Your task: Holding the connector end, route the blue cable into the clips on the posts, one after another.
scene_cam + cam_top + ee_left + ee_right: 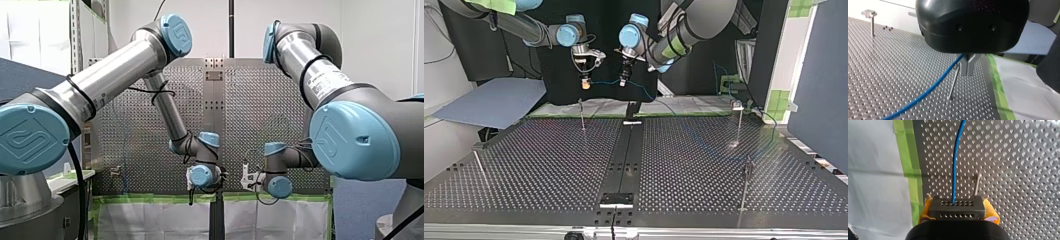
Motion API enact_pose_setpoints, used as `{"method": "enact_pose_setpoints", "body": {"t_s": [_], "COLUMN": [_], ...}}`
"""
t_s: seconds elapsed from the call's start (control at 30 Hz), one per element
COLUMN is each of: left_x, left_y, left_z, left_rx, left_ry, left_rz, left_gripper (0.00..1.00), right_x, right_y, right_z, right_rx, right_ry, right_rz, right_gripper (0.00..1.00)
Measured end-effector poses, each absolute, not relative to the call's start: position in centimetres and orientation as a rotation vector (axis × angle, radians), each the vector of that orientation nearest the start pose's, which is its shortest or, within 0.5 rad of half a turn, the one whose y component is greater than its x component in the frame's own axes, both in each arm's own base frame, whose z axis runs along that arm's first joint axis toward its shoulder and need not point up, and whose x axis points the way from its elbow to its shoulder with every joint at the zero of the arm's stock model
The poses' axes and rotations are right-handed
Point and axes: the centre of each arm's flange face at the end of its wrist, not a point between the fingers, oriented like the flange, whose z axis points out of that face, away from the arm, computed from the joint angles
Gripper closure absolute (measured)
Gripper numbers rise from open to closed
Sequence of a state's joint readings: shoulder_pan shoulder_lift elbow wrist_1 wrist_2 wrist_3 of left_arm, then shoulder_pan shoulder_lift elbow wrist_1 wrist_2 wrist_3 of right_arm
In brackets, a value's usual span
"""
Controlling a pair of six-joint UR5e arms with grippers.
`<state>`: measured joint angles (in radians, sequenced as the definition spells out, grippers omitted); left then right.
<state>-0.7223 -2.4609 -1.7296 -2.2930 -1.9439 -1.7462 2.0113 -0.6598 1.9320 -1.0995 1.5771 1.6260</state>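
My right pincer [958,209] clamps the connector [957,204]; my left pincer [968,69] pinches the blue cable [930,87], with the table's [898,75] green tape edge [999,92] just beside it.

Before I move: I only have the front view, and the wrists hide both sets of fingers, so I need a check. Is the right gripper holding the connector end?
Observer: Yes. The right wrist view shows the right gripper with its yellow pads clamped on the black connector, and the blue cable leads out ahead of it.
Operator: And the left gripper?
Observer: In the left wrist view its metal fingers are shut, and the cable runs up into them.
Operator: Is the span between them in a clip?
Observer: No. The top view shows it in the air above the nearest post, not touching it.
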Motion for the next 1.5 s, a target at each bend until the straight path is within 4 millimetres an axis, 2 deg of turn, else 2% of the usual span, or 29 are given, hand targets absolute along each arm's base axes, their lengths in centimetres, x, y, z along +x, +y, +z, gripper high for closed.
{"method": "enact_pose_setpoints", "body": {"t_s": [0.27, 0.4, 0.6, 0.7, 0.97, 1.1, 1.33, 1.5], "left_x": [38.4, 37.8, 35.8, 35.4, 37.5, 38.2, 39.0, 39.6], "left_y": [-49.6, -50.9, -53.2, -54.2, -56.6, -57.0, -57.2, -57.7], "left_z": [-2.1, -3.4, -5.7, -6.1, -4.1, -3.6, -3.4, -4.9], "left_rx": [0.208, 0.234, 0.279, 0.277, 0.206, 0.184, 0.160, 0.177], "left_ry": [1.727, 1.751, 1.787, 1.788, 1.716, 1.694, 1.671, 1.689], "left_rz": [-0.356, -0.355, -0.348, -0.348, -0.359, -0.363, -0.364, -0.345], "left_gripper": [1.00, 1.00, 1.00, 1.00, 1.00, 1.00, 1.00, 1.00], "right_x": [31.6, 30.3, 28.3, 27.8, 26.4, 25.2, 22.3, 21.4], "right_y": [-43.2, -44.3, -45.8, -46.0, -46.6, -46.8, -48.1, -48.9], "right_z": [-7.0, -6.9, -6.8, -6.8, -7.2, -7.9, -8.3, -8.2], "right_rx": [1.627, 1.600, 1.566, 1.566, 1.574, 1.578, 1.584, 1.580], "right_ry": [-1.118, -1.111, -1.119, -1.112, -1.101, -1.117, -1.136, -1.146], "right_rz": [1.463, 1.471, 1.444, 1.425, 1.369, 1.336, 1.309, 1.341], "right_gripper": [1.00, 1.00, 1.00, 1.00, 1.00, 1.00, 1.00, 1.00]}}
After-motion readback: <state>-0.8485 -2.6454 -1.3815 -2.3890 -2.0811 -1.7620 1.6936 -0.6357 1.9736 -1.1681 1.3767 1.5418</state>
